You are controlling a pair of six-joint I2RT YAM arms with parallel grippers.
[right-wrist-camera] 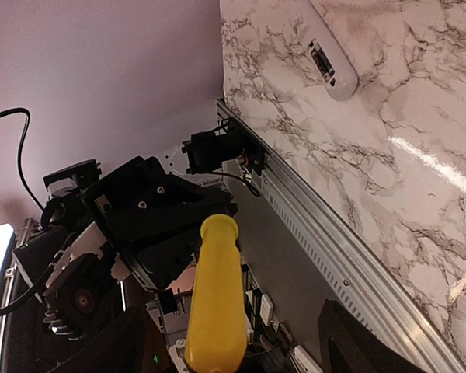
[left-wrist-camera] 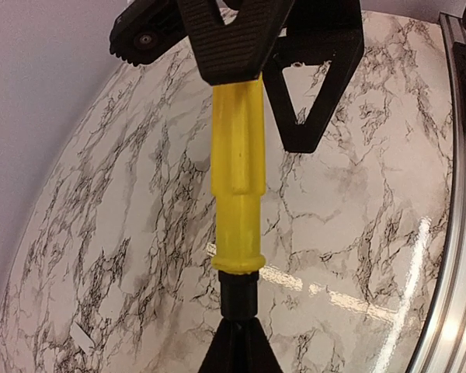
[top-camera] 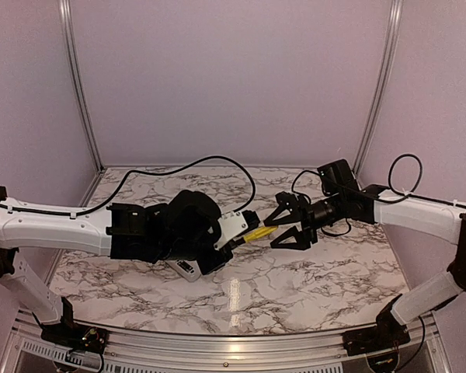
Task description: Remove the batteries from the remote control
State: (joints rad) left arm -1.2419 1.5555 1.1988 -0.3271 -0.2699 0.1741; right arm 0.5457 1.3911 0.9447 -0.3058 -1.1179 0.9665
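The left arm reaches in from the left side, low over the marble table (top-camera: 311, 287), forearm nearly level and wrist pointing toward the right arm. The left gripper (top-camera: 242, 238) is clenched on the yellow-handled screwdriver (top-camera: 258, 233): in the left wrist view its 2 fingertips pinch the black shank just below the handle's flared collar, and the handle runs straight away from them. The tool is in the air, roughly level, its butt toward the right arm.

The right arm comes in from the right side, elbow raised above its base, forearm sloping down toward the centre. The right gripper (top-camera: 286, 223) is spread, with 1 finger on each side of the handle's butt end. In the right wrist view the handle stands between the 2 dark fingers (right-wrist-camera: 357, 342) with a gap showing on the right, so the jaws have not closed on it. In the left wrist view 1 finger crosses over the end of the handle and the other stands beside it, apart.

The remote control (top-camera: 188, 270) lies flat on the table under the left arm's wrist, touched by neither gripper. The right wrist view shows its recessed compartment (right-wrist-camera: 322, 61) facing up and uncovered. Whether the batteries are in it I cannot tell.
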